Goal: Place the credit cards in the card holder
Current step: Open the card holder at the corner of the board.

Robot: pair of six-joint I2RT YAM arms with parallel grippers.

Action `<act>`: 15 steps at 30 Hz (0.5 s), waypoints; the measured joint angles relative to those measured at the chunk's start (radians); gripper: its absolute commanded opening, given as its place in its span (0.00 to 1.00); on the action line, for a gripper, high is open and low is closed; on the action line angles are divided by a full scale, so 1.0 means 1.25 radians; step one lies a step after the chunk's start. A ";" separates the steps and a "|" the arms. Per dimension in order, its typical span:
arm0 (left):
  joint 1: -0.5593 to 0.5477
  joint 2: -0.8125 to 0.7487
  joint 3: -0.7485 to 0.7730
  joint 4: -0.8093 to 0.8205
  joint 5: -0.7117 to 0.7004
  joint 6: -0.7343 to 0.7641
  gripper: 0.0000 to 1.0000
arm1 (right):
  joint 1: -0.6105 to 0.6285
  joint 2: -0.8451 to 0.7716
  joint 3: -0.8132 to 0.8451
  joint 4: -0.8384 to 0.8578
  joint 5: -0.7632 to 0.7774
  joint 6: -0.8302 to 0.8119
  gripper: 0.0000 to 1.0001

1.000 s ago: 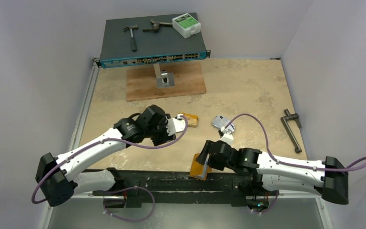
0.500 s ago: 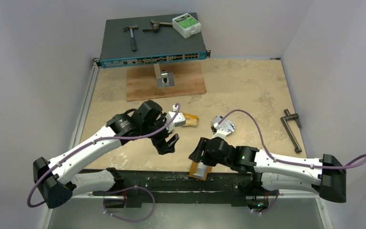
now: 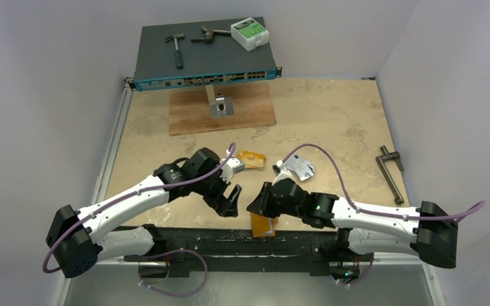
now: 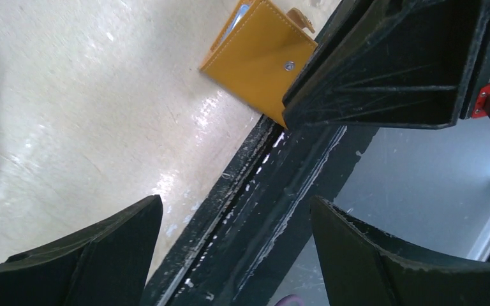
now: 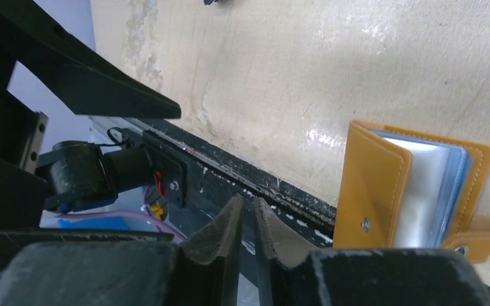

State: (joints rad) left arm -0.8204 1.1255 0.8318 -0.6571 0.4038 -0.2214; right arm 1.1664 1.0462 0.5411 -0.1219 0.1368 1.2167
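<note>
Left claw [image 3: 228,200] spread wide, over the worktop [image 3: 332,121] front edge. Right claw [image 5: 247,210] almost pressed together, pinching nothing. Card holder [image 3: 263,224] half-open at the front edge, beside right claw. Credit cards [image 3: 301,167] piled farther back.

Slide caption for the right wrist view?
Right fingers nearly shut, empty; card holder lies ajar at near edge of table.
</note>
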 measured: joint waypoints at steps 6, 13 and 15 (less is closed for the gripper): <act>-0.001 0.010 -0.043 0.060 0.009 -0.053 0.87 | -0.065 0.060 -0.007 0.038 -0.051 -0.030 0.52; -0.001 -0.002 -0.049 0.082 -0.002 -0.010 0.86 | -0.096 -0.029 0.054 -0.116 -0.030 -0.095 0.60; -0.001 -0.011 -0.052 0.081 -0.005 0.011 0.86 | -0.103 -0.053 0.089 -0.153 -0.014 -0.115 0.59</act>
State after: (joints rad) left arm -0.8215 1.1118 0.7670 -0.5564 0.3981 -0.2081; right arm 1.0378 0.9802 0.6518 -0.3126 0.1192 1.0729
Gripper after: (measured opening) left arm 0.864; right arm 0.597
